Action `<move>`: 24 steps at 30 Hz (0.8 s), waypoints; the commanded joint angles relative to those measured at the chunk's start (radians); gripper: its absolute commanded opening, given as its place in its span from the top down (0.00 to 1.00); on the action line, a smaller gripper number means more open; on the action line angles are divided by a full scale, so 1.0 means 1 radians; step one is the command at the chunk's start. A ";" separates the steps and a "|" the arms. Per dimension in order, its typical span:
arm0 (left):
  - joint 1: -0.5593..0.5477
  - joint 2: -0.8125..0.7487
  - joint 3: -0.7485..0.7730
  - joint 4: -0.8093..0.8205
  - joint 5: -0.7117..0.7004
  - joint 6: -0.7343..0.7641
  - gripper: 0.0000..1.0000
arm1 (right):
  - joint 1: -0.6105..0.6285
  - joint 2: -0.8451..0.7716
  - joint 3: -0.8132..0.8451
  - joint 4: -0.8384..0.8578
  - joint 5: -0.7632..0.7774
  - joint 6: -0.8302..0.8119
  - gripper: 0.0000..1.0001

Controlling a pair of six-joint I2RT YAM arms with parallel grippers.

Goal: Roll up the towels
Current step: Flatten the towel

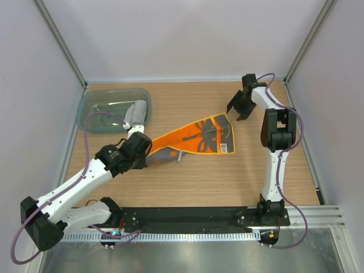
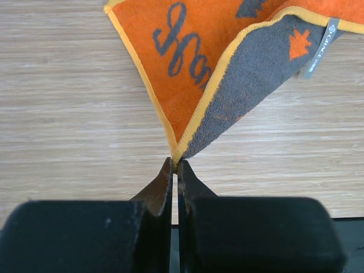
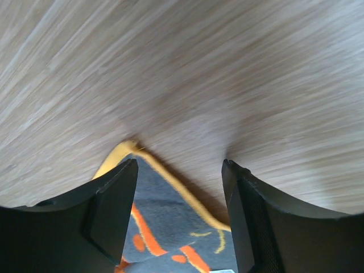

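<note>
The orange towel [image 1: 199, 136] lies unrolled at the centre of the worktop [image 1: 187, 182], drawn out diagonally from near left to far right. Its upper face is orange with grey figures. Near the left claw [image 2: 175, 168] it is turned over, showing the grey side with an orange figure. A small grey tag [image 2: 319, 48] hangs from one hem.

The left claw is closed on the towel's near-left corner. The right claw [image 3: 181, 165] stands wide over the far-right corner, with neither finger touching the cloth.

The grey towel [image 1: 135, 114] is rolled and rests at the right end of the teal tub [image 1: 102, 108], far left. Nothing lies on the orange towel.
</note>
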 commanded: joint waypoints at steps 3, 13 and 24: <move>-0.004 0.005 -0.001 0.034 -0.012 0.015 1.00 | -0.022 -0.155 -0.095 -0.007 0.162 -0.056 0.30; -0.004 -0.003 -0.001 0.045 0.011 0.024 1.00 | -0.011 -0.551 -0.640 0.127 0.161 -0.066 0.34; -0.004 -0.035 -0.009 0.052 0.016 0.021 1.00 | 0.079 -0.588 -0.910 0.226 0.019 -0.067 0.43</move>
